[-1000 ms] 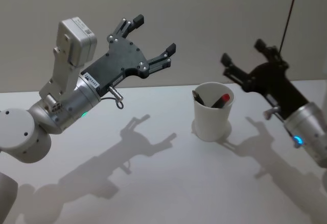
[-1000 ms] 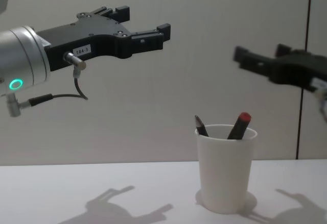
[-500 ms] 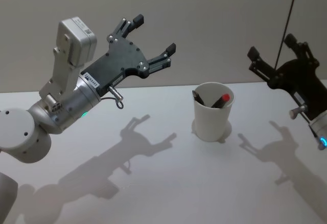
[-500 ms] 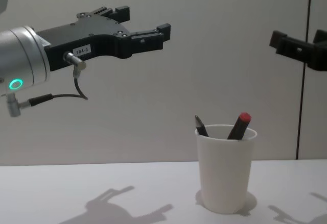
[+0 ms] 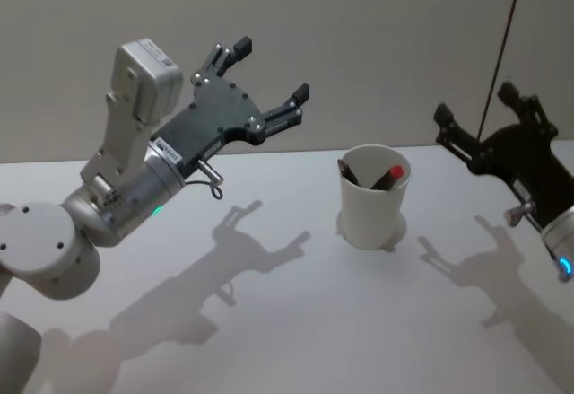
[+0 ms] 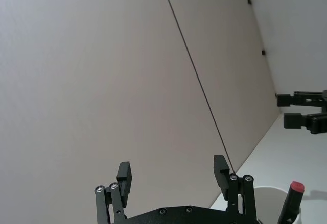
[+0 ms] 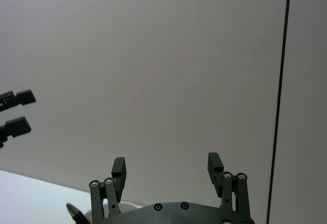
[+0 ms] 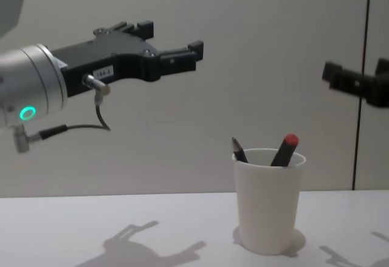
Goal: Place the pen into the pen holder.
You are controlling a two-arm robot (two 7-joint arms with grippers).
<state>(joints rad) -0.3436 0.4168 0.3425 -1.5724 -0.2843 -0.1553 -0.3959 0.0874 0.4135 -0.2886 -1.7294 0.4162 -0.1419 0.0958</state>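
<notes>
Pen (image 5: 387, 178), apparently the red-capped one, stands inside the pen holder (image 5: 373, 198) at table centre, so left gripper (image 5: 272, 79) and right gripper (image 5: 475, 114) hang spread and empty either side.

White table (image 5: 296, 322), pen holder (image 5: 372, 198) upright.

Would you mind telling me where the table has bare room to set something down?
The table lies bare in front of the pen holder and to its left, under the raised left gripper. It is tighter on its right, toward the right gripper.
</notes>
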